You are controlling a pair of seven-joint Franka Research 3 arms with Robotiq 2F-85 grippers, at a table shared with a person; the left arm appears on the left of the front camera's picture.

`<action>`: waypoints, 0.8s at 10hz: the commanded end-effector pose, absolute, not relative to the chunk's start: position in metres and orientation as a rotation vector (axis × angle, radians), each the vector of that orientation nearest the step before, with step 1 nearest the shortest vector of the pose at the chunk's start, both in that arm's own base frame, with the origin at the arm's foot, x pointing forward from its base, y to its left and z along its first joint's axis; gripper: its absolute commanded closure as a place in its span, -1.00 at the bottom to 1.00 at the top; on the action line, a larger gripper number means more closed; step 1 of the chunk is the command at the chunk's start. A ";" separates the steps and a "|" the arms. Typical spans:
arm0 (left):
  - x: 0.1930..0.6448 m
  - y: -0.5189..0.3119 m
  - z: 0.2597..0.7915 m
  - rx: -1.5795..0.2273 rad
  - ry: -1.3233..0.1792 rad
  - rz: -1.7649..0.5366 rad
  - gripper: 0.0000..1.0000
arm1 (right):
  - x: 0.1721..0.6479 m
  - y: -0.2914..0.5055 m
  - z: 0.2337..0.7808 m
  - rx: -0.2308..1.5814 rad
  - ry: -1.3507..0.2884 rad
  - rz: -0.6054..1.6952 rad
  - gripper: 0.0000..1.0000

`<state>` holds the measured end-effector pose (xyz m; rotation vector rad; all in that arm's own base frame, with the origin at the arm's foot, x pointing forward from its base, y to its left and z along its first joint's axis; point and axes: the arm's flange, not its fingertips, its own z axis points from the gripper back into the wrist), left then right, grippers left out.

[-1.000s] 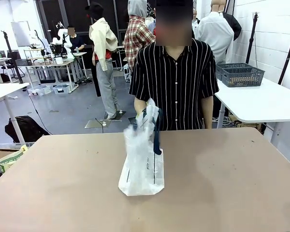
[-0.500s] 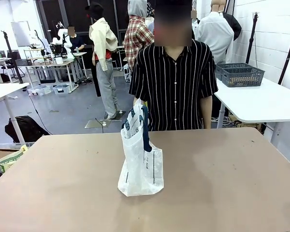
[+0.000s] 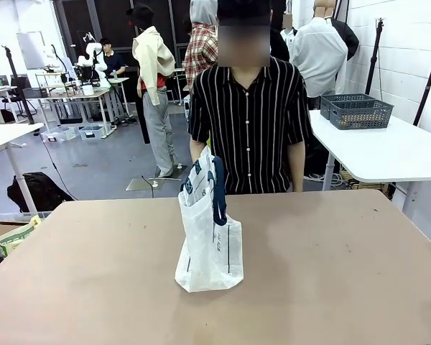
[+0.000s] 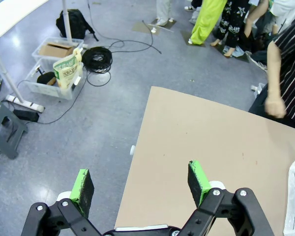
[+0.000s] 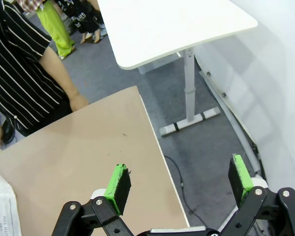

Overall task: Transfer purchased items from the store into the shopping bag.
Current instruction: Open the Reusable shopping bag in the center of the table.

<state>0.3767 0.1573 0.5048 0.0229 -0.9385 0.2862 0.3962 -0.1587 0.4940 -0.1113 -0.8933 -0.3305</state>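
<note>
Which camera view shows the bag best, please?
The front view: the bag stands whole and upright on the table, with its blue handles up. The left wrist view catches just a strip of it at the right edge, and the right wrist view a corner at the bottom left.

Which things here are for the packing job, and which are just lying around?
For the job: shopping bag, standing on the brown table; left end effector and right end effector, both open and empty.
Just lying about: black backpack, cable coil, green pouch, all down at floor level.
</note>
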 end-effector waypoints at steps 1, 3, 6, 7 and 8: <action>0.375 0.158 0.505 0.036 -0.927 0.277 -1.00 | 0.396 -0.159 0.493 -0.120 -0.882 -0.326 -1.00; 0.375 0.158 0.505 0.036 -0.927 0.277 -1.00 | 0.396 -0.159 0.493 -0.120 -0.882 -0.326 -1.00; 0.375 0.158 0.505 0.036 -0.927 0.277 -1.00 | 0.396 -0.159 0.493 -0.120 -0.882 -0.326 -1.00; 0.375 0.158 0.505 0.036 -0.927 0.277 -1.00 | 0.396 -0.159 0.493 -0.120 -0.882 -0.326 -1.00; 0.375 0.158 0.505 0.036 -0.927 0.277 -1.00 | 0.396 -0.159 0.493 -0.120 -0.882 -0.326 -1.00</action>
